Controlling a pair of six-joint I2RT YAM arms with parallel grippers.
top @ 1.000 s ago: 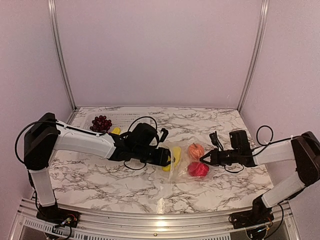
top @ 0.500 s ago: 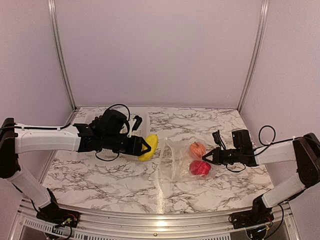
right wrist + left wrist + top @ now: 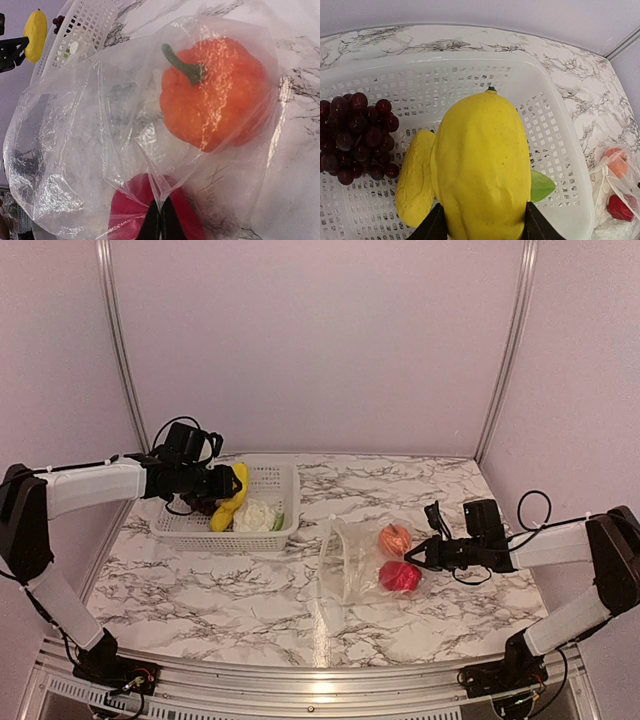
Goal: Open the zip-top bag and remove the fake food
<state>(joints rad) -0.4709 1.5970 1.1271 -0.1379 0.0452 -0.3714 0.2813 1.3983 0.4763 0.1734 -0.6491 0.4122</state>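
The clear zip-top bag (image 3: pixel 352 562) lies open at the table's middle with an orange piece (image 3: pixel 394 539) and a red piece (image 3: pixel 398 577) inside. My right gripper (image 3: pixel 410 562) is shut, pinching a fold of the bag (image 3: pixel 165 197) between the orange piece (image 3: pixel 215 95) and the red piece (image 3: pixel 135 210). My left gripper (image 3: pixel 232 486) is shut on a yellow fruit (image 3: pixel 482 165) and holds it above the white basket (image 3: pixel 190 532). In the basket lie the purple grapes (image 3: pixel 355 132), another yellow piece (image 3: pixel 414 180) and the white cauliflower (image 3: pixel 254 517).
The white perforated basket (image 3: pixel 560 160) stands at the back left, next to the left wall rail. A green leaf (image 3: pixel 540 186) shows in it beside the held fruit. Bare marble lies in front of the basket and the bag.
My left gripper has carried the yellow fruit out of the bag and leftward to above the basket. The bag mouth has slumped open. My right gripper has held still.
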